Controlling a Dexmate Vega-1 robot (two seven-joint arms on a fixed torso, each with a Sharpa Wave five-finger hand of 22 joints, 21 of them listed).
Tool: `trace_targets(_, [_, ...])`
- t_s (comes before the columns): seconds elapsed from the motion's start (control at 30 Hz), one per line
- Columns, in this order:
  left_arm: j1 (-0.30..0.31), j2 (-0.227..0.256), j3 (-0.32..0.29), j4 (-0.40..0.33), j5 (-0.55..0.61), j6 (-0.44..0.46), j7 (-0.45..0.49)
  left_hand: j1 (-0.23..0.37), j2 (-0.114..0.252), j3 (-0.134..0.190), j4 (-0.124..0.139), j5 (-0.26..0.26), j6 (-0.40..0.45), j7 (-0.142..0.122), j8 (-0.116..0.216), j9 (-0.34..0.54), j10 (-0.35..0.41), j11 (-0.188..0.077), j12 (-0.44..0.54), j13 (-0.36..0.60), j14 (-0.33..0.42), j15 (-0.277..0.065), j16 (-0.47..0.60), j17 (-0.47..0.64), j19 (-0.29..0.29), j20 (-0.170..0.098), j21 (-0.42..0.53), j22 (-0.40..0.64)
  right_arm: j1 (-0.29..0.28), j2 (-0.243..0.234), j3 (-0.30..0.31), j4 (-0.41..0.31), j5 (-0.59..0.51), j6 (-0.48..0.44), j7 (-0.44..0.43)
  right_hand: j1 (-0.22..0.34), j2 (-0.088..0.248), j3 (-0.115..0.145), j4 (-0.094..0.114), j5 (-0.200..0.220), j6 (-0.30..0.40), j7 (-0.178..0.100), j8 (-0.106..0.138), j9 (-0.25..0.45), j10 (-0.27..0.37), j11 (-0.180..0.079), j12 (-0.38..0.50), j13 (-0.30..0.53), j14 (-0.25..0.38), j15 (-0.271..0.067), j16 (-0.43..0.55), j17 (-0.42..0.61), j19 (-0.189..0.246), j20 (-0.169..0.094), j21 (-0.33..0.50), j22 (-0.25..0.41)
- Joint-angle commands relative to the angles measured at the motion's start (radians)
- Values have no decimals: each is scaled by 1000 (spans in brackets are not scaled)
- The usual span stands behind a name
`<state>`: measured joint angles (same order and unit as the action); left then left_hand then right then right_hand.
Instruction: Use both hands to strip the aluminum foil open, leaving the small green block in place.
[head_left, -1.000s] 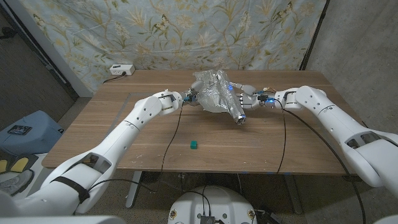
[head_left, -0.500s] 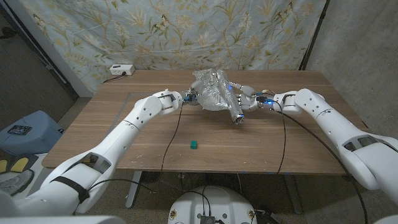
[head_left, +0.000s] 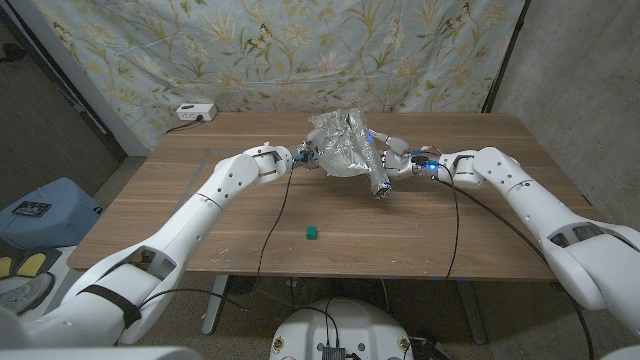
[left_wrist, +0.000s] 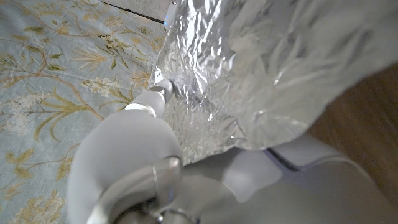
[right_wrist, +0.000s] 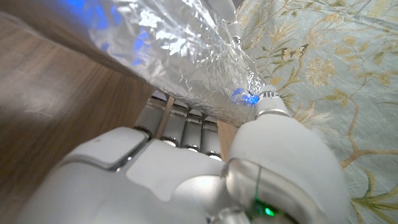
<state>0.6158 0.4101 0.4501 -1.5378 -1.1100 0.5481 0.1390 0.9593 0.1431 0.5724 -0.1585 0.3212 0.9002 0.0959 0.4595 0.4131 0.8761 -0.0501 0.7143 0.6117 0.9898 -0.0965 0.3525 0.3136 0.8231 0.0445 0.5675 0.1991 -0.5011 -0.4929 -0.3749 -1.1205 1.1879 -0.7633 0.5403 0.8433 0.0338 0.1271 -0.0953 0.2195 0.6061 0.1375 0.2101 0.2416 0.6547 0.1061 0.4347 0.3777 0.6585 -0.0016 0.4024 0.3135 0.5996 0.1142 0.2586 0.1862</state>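
Your left hand (head_left: 305, 155) and right hand (head_left: 395, 160) both grip the crumpled foil (head_left: 345, 148), already lifted clear of the green block (head_left: 312, 233), and are still working it in the air.

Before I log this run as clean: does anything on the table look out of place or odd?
One thing: the small green block lies bare on the table near its front edge, well apart from the crumpled aluminum foil that the left hand and right hand grip at the back. The foil wraps nothing visible.

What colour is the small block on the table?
Green; the block shows best in the head view.
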Motion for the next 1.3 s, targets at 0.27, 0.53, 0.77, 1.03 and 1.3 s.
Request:
trace_targets(0.27, [13,22,-8,-34,-10,4,17,11,-3,7,-3,-1,10,1,6,1,16,-12,0,4,8,-1,-4,5,-4,1,13,1,-17,20,15,5,26,22,4,6,7,0,-8,3,6,-4,2,-2,4,0,6,4,7,-1,4,6,9,-6,4,1])
trace_targets(0.53, [12,23,-6,-28,-15,5,9,12,-2,6,-3,-2,8,4,6,2,17,-13,-1,5,9,0,-5,6,-5,1,16,1,-21,18,14,-1,25,23,-3,-35,-13,-22,6,0,-20,5,-6,-3,-13,9,-2,8,-4,12,-9,3,3,3,-1,1])
trace_targets(0.77, [12,23,-4,-25,-18,9,11,14,-1,6,-3,-3,6,2,6,4,18,-12,-1,6,9,0,-6,9,-7,2,19,0,-30,14,16,-6,29,23,-2,-56,-23,-34,13,3,-35,7,-9,-4,-27,12,-8,10,-14,17,-18,2,-5,7,-6,1])
trace_targets(1.03, [10,20,-3,-23,-21,13,17,12,-2,6,-2,-3,8,1,7,4,19,-12,0,8,10,0,-8,8,-7,2,23,0,-26,13,10,2,26,22,8,-79,-36,-50,20,13,-74,19,-16,-5,-63,26,-25,14,-26,26,-30,1,-18,17,-15,1])
trace_targets(1.3, [10,14,-4,-13,-26,11,17,12,-1,7,-2,-4,6,1,7,3,16,-12,-3,8,12,-2,-9,9,-7,2,26,0,-27,11,13,0,30,10,-9,-104,-45,-66,30,25,-123,36,-24,-5,-95,43,-40,19,-38,38,-39,3,-23,30,-20,2])
